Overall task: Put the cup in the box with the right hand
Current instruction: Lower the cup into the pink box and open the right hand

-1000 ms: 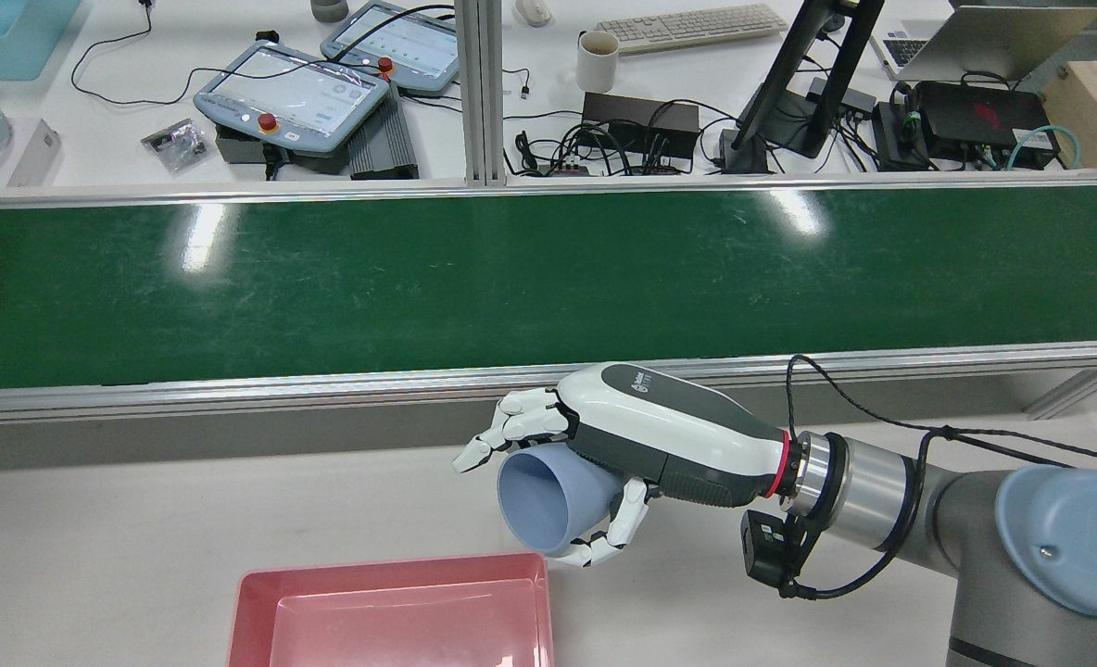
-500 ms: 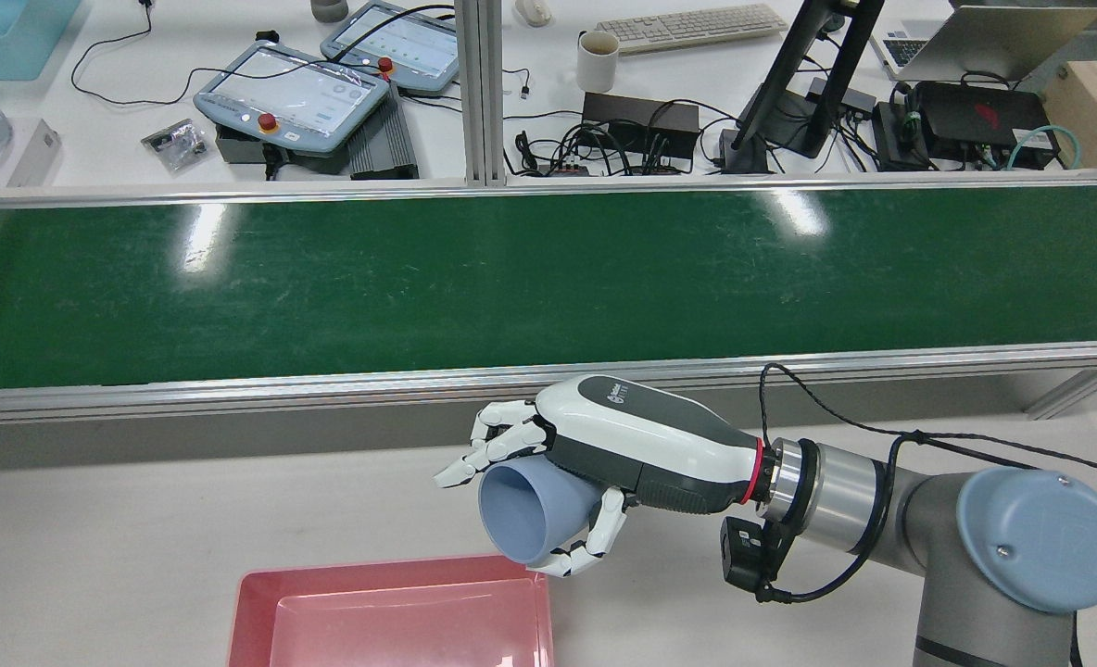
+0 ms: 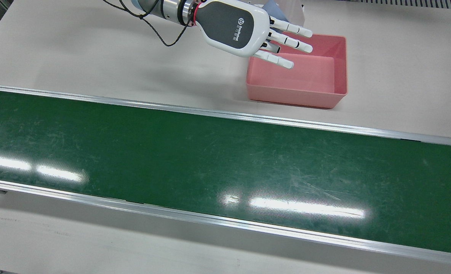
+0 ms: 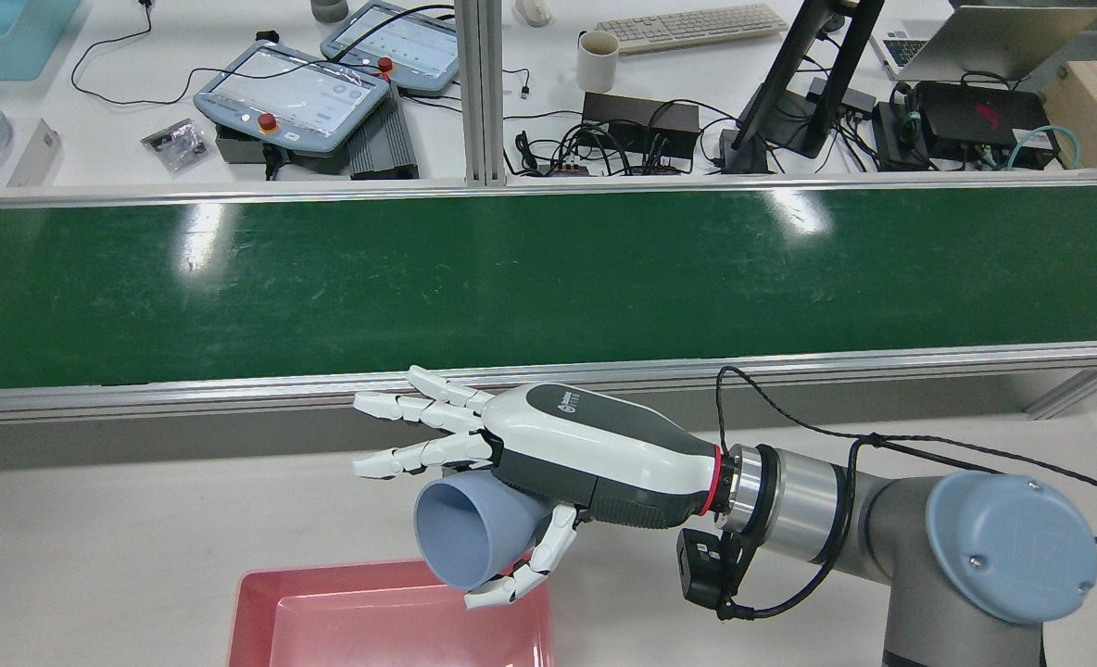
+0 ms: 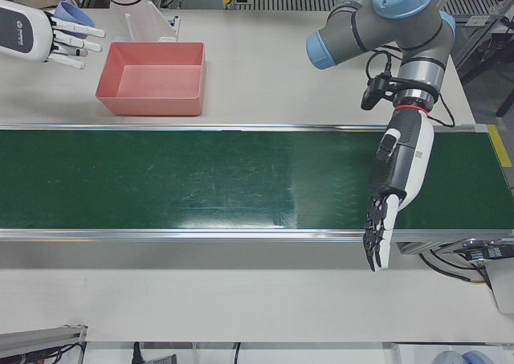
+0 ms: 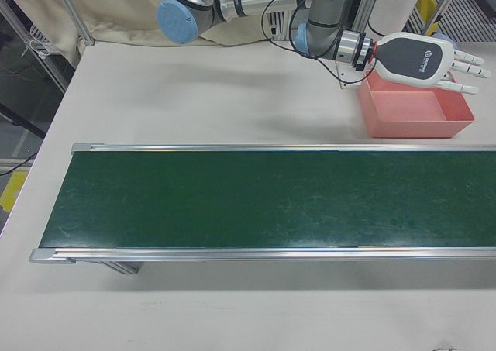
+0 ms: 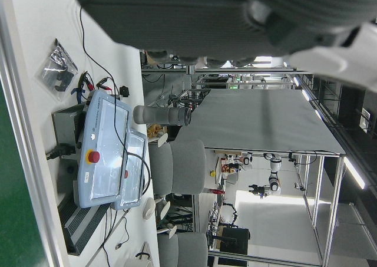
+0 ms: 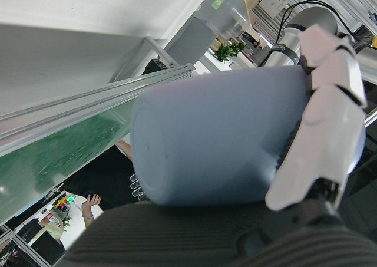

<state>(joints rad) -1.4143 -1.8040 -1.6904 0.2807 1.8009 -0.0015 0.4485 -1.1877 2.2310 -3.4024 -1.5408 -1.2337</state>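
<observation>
My right hand point(image 4: 567, 454) hovers over the far right corner of the pink box point(image 4: 252, 593). Its fingers point(image 4: 419, 408) are stretched out straight and spread. The blue cup point(image 4: 460, 533) lies on its side under the palm, mouth toward the view's left, resting only on the thumb point(image 4: 521, 579), just above the box's rim. The right hand view shows the cup point(image 8: 224, 137) against the palm with the thumb across it. The front view shows the right hand point(image 3: 244, 30) over the box point(image 3: 294, 95). My left hand point(image 5: 393, 187) hangs open and empty over the belt's front edge.
The green conveyor belt point(image 4: 548, 278) with aluminium rails runs across the table beyond the box. A clear plastic stand point(image 5: 148, 22) sits just behind the box point(image 5: 148, 105). The desk behind holds teach pendants point(image 4: 289, 93), a mug and cables.
My right hand moved left and down toward the pink box with the cup. Its fingers went from curled around the cup to stretched open; the cup has slid slightly forward.
</observation>
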